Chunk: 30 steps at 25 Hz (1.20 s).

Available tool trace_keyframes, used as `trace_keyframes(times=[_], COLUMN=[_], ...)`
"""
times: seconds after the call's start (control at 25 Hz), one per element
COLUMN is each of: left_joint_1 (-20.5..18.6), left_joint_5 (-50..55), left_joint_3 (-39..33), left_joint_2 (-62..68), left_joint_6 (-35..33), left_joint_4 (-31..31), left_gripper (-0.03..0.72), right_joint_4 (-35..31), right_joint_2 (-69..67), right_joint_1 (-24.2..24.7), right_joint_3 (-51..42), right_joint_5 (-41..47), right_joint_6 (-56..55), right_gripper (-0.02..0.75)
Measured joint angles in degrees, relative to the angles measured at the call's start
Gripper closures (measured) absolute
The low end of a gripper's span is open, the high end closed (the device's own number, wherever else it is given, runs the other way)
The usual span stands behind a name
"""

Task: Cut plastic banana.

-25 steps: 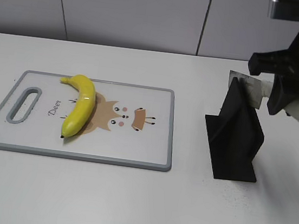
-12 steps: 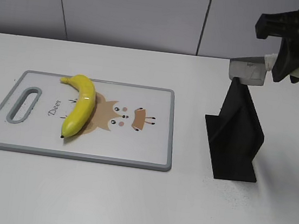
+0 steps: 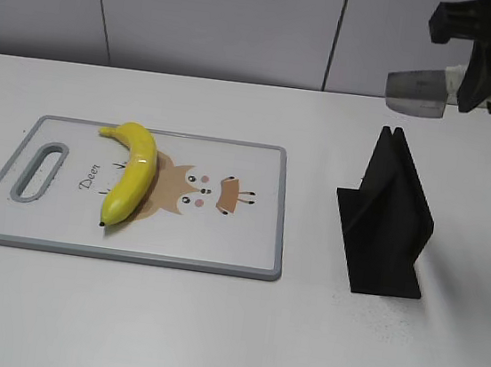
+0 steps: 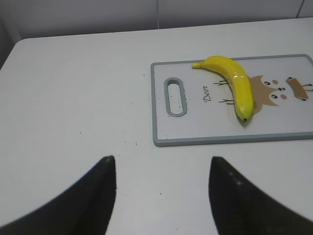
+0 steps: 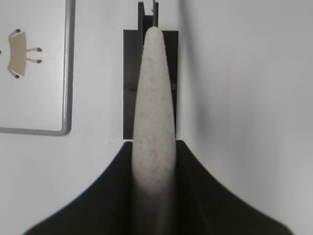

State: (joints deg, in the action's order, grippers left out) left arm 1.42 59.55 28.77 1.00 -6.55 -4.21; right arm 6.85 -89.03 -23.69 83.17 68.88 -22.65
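So far only knife (image 3: 417,83) drawn clear of black holder (image 3: 384,220), right gripper (image 5: 154,161) clamped on handle at upper right; left gripper (image 4: 161,188) open, idle; plastic banana (image 3: 130,172) uncut, centre-left on cutting board (image 3: 248,237).

You see a white cutting board (image 3: 220,243) with a grey rim, handle slot at its left end and a deer cartoon print, lying flat on the white table (image 3: 209,331). To its right, well apart, a black knife stand (image 3: 388,223) sits upright.
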Motion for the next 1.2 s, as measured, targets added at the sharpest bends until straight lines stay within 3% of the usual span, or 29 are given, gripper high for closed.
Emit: trace_keyframes(times=[0.6,1.2], left_joint_1=[0.0,0.0], left_joint_5=[0.0,0.0], left_joint_3=[0.0,0.0], left_joint_2=[0.0,0.0], left_joint_6=[0.0,0.0], left_joint_4=[0.0,0.0], left_gripper=[0.104,0.104], right_joint_4=[3.0,3.9], right_joint_2=[0.0,0.1], right_joint_1=[0.0,0.0], right_joint_3=[14.1,17.2], right_joint_5=[0.2,0.3], right_joint_6=[2.6,4.4], right_gripper=[0.554,0.554])
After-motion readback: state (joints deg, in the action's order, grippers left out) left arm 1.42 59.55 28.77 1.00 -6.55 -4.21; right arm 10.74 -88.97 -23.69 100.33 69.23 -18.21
